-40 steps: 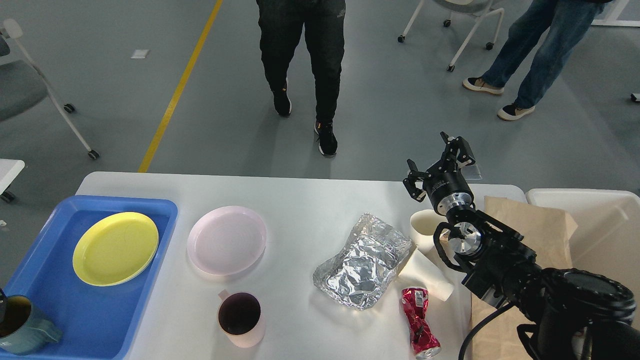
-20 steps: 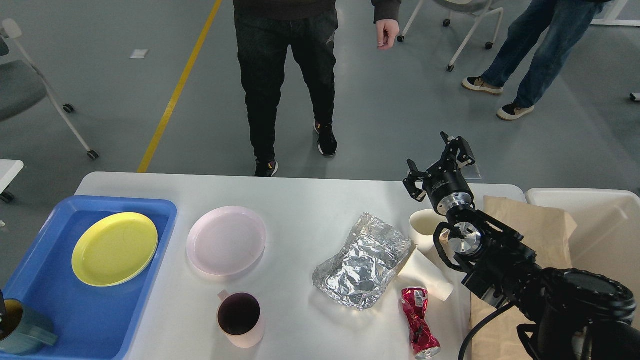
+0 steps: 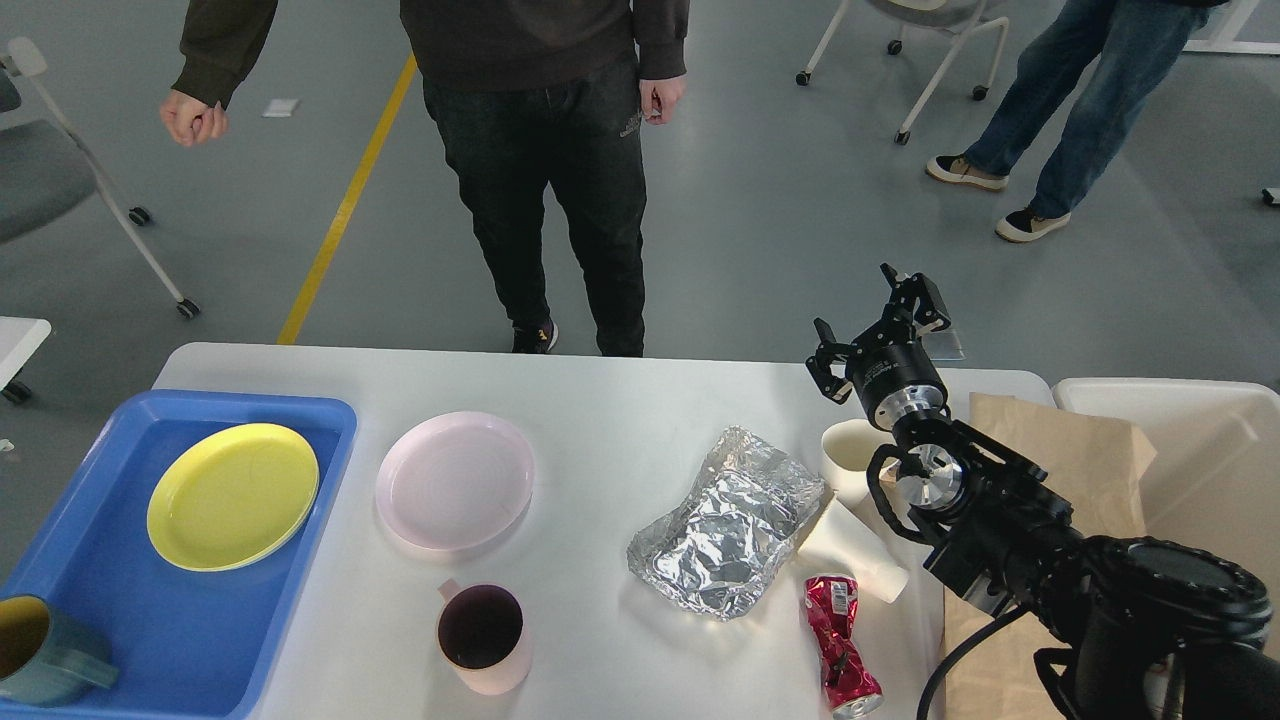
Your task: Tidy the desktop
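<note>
The desktop, the white surface I am to tidy, fills the view below me. At its left sits a blue tray holding a yellow plate and a teal mug, likely the place for dishes. A cream bin at the right probably takes rubbish. A pink plate, crumpled foil, a pink mug, paper cups and a crushed red can lie loose. My right pincer hangs above the far edge, spread wide, holding nothing. My left pincer is out of sight.
</note>
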`<action>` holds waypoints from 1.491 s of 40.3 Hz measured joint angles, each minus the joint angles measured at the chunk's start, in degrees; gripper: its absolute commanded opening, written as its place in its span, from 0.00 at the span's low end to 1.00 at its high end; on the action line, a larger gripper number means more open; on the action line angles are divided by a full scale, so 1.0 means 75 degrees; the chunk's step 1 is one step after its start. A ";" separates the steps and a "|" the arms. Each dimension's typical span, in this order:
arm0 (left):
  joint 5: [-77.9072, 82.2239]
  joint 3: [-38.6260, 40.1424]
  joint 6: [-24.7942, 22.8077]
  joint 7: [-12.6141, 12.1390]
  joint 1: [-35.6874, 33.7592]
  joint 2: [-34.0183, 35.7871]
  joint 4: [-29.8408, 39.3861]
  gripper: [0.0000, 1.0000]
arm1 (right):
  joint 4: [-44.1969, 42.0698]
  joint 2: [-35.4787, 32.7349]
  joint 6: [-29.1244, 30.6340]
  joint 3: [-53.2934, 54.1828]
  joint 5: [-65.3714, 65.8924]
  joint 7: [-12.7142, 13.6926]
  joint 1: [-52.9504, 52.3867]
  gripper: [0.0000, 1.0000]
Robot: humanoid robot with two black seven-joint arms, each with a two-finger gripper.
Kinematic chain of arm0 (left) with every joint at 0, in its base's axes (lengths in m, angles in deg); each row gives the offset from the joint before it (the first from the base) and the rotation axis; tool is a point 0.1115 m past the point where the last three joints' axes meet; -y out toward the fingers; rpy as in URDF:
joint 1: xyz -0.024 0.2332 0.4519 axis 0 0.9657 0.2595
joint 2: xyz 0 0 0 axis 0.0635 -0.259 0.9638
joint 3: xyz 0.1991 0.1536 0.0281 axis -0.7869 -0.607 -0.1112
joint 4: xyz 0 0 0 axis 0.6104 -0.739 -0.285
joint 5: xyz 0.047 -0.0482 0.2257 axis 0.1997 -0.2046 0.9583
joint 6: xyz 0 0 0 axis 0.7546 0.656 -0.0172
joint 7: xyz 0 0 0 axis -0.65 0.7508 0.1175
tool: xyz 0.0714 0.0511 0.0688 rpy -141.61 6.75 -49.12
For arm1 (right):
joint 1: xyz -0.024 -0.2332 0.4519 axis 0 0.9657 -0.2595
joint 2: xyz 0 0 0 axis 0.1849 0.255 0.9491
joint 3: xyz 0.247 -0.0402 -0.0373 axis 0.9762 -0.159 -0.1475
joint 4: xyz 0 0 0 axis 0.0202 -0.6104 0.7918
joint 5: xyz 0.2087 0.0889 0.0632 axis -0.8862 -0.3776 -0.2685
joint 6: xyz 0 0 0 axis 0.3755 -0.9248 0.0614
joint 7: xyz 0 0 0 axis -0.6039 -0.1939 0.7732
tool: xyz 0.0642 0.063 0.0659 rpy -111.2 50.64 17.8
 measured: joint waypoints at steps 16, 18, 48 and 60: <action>0.0090 0.0007 0.0002 -0.0326 -0.2131 -0.0966 0.0088 0.69 | -0.0004 0.0000 0.0000 0.0000 0.0000 0.0000 0.0000 1.00; 0.0106 -0.0044 0.0139 -0.0326 -0.2272 -0.1333 0.0116 0.69 | -0.0006 0.0000 0.0000 0.0000 0.0000 0.0000 0.0000 1.00; 0.0579 -0.0951 0.2907 -0.0685 -0.2706 -0.3872 0.3995 0.69 | -0.0008 0.0000 0.0000 0.0000 0.0000 0.0000 0.0000 1.00; -0.0549 -0.0917 0.2331 -0.1155 -0.2689 -0.4554 0.4028 0.68 | -0.0001 0.0000 0.0000 0.0000 0.0000 0.0000 0.0000 1.00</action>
